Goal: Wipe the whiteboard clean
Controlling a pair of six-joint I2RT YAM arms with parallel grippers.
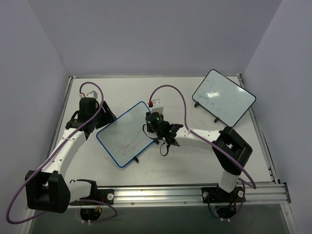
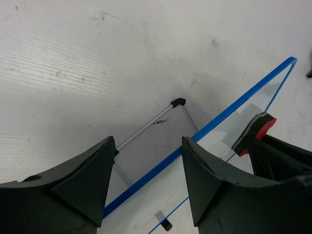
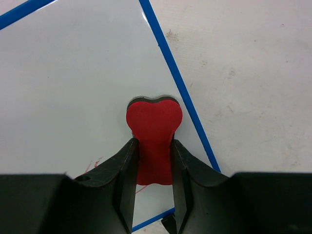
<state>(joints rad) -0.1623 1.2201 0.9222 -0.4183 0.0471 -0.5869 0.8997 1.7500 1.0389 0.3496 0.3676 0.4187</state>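
Observation:
The whiteboard (image 1: pixel 127 134), white with a thin blue frame, stands tilted on small black feet at the table's middle, with thin red and dark scribbles on its lower half. My right gripper (image 1: pixel 152 122) is shut on a red eraser (image 3: pixel 154 127) with a dark pad, pressed on the board (image 3: pixel 73 83) near its right blue edge. Faint red marks show beside the fingers. My left gripper (image 2: pixel 148 168) is open. Its fingers (image 2: pixel 92 185) straddle the board's blue top-left edge (image 2: pixel 229 111) without closing on it. The eraser (image 2: pixel 257 129) shows at the right of the left wrist view.
A second, black-framed whiteboard (image 1: pixel 223 96) with faint marks stands at the back right. A thin wire leg with a black foot (image 2: pixel 177 102) props the blue board from behind. A metal rail (image 1: pixel 195 192) runs along the table's near edge, and purple cables loop over both arms.

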